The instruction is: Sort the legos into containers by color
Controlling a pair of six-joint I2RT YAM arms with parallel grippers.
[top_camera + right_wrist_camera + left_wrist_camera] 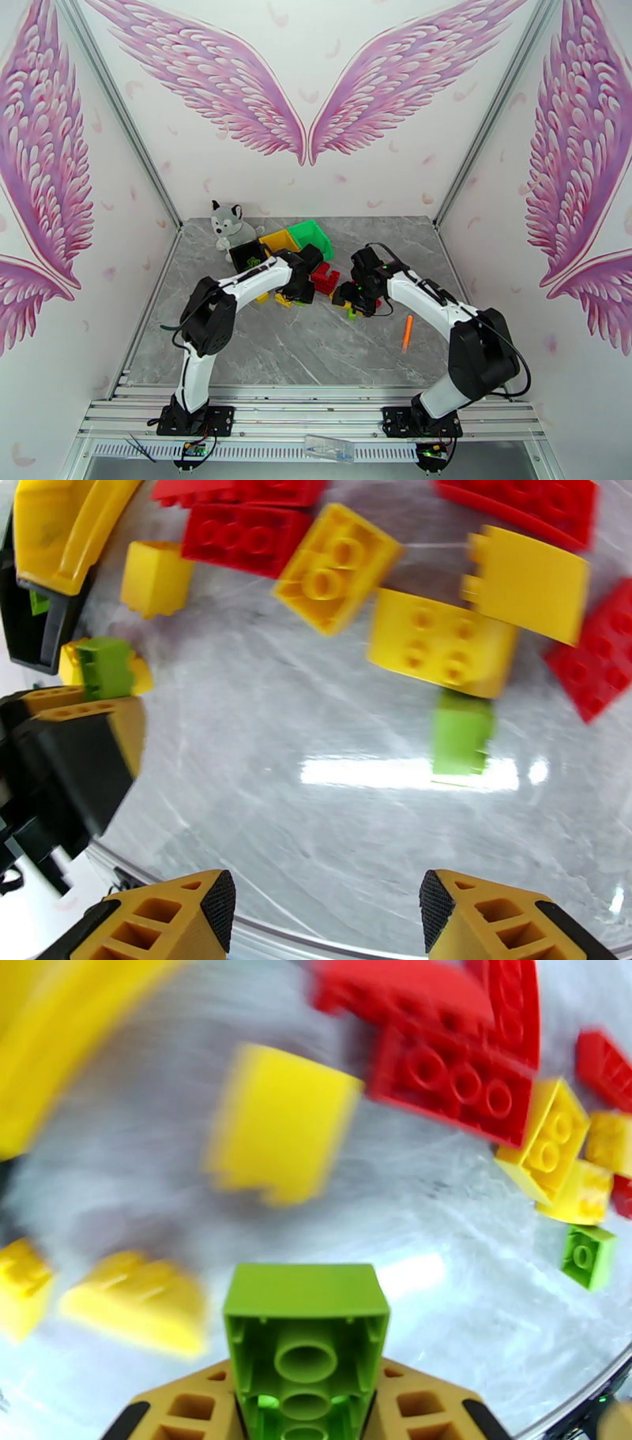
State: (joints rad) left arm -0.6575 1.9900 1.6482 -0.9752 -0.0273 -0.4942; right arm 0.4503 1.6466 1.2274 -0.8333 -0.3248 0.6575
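Top external view: I logged the legos (324, 279) piled on the surface (316, 347) beside the containers (280, 239).
Left wrist view: the left gripper (304, 1410) clamped a light green brick (304, 1315).
Right wrist view: the right gripper (324, 910) stood wide near a second green brick (462, 733).

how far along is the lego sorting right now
Early. Done: little that shows, just something green in the black bin, too small to identify. In hand: the left gripper is shut on a green brick; the right gripper is open over the table. Left: red bricks, yellow bricks and a second green brick lie loose on it.
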